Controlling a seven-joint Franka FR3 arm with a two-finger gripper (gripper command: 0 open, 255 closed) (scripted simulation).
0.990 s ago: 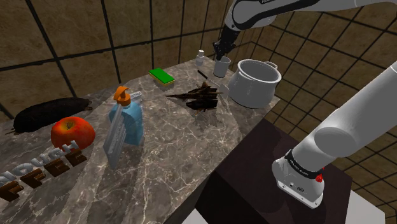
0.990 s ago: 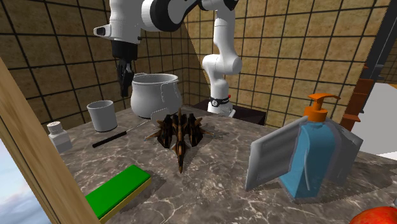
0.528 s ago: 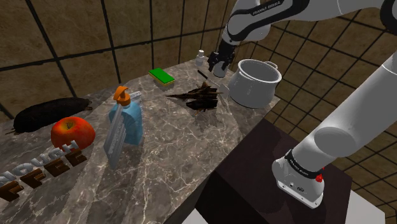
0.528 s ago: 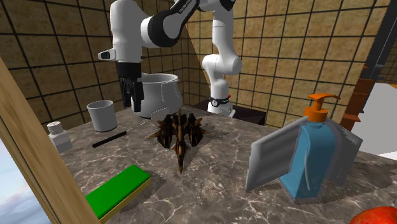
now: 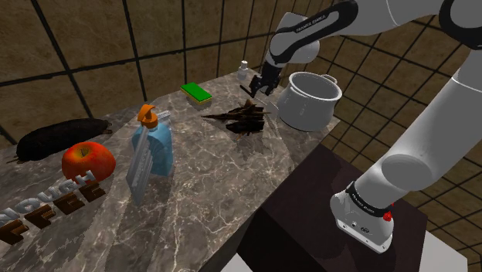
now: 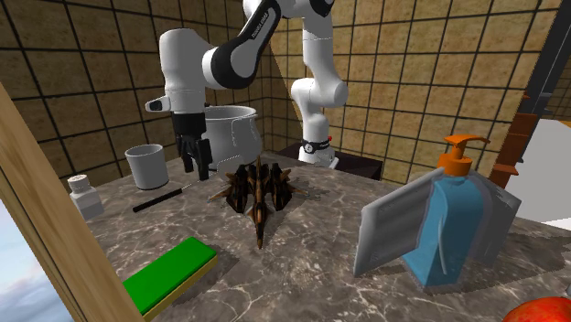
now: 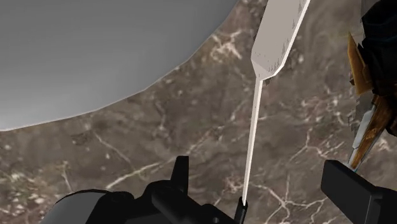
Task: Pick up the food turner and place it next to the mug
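See the food turner (image 6: pixel 157 199) flat on the marble counter (image 6: pixel 311 265), black handle toward the small white bottle (image 6: pixel 85 197), thin shaft and pale blade running past the pot (image 6: pixel 224 133). Lies just in front of the mug (image 6: pixel 146 166) in the second exterior view, near it but apart from it.

Find the gripper (image 7: pixel 254 167) low over the shaft, fingers spread wide, one on either side of it, touching nothing and holding nothing.

Count two open vessels: one mug, one pot. Looking into the pot from the shoulder view, see plain grey inner wall; cannot tell what the mug holds.

Farther out, count one each: dark spiky object (image 6: pixel 258 192) just beside the blade end, green sponge (image 6: pixel 169 274), blue soap dispenser (image 6: pixel 457 220) with orange pump, red apple (image 5: pixel 87 161), dark long vegetable (image 5: pixel 62 137).
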